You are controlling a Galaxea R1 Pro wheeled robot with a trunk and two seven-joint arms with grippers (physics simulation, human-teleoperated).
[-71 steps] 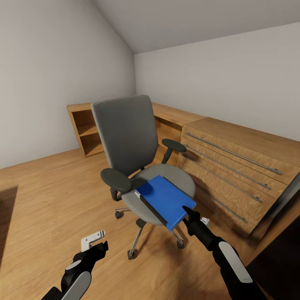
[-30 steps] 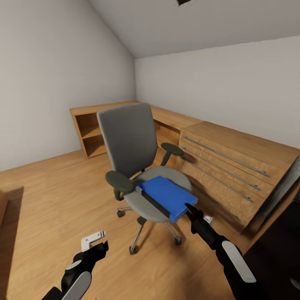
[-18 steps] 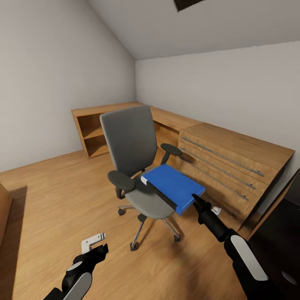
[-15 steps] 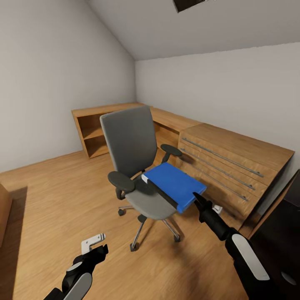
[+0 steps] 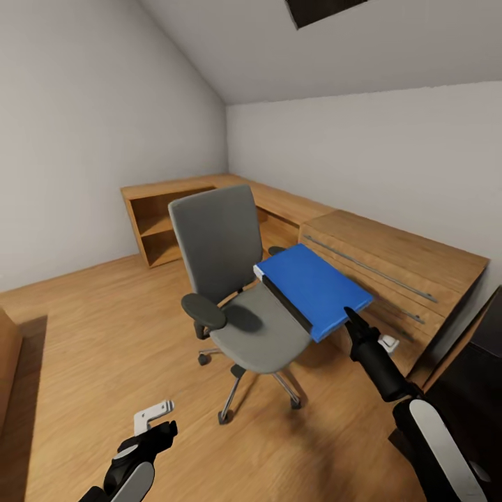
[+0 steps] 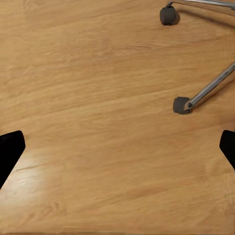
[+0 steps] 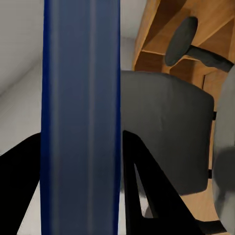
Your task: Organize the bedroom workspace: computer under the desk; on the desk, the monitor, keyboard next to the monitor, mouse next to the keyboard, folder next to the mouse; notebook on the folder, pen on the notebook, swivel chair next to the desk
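Wood flooring (image 5: pixel 84 328) and pale sloped walls frame a bedroom corner lined with low light-wood cabinets (image 5: pixel 390 258). Starting at the right end effector (image 5: pixel 346 315): it is clamped on the near edge of the folder (image 5: pixel 312 288), and the right wrist view looks straight along that blue edge (image 7: pixel 81 117) running between the two dark fingers (image 7: pixel 142 161). The folder extends away from this end effector, up and forward, roughly level with a slight tilt, its dark spine on the side facing the chair back. It hangs in the air above the seat's cabinet-side edge, clear of the cushion, so I judge the lift off the swivel chair (image 5: pixel 233 279) is done and the carry to the bench is the step in hand. Gripping by one edge leaves the far end unsupported; that probably explains the tilt, and a quick swing could let it pivot or slip.

Below and beyond the held folder sits the swivel chair, its seat now bare, one armrest near the folder's underside.

Low and well apart from all this, the left end effector (image 5: pixel 157 425) hangs over bare floor with its fingers spread and nothing between them; its wrist view shows floorboards and two of the chair's castors (image 6: pixel 182 105) ahead.

A dark glossy edge (image 5: pixel 481 390) at the right arm's outer side may be the bench, though I cannot tell.
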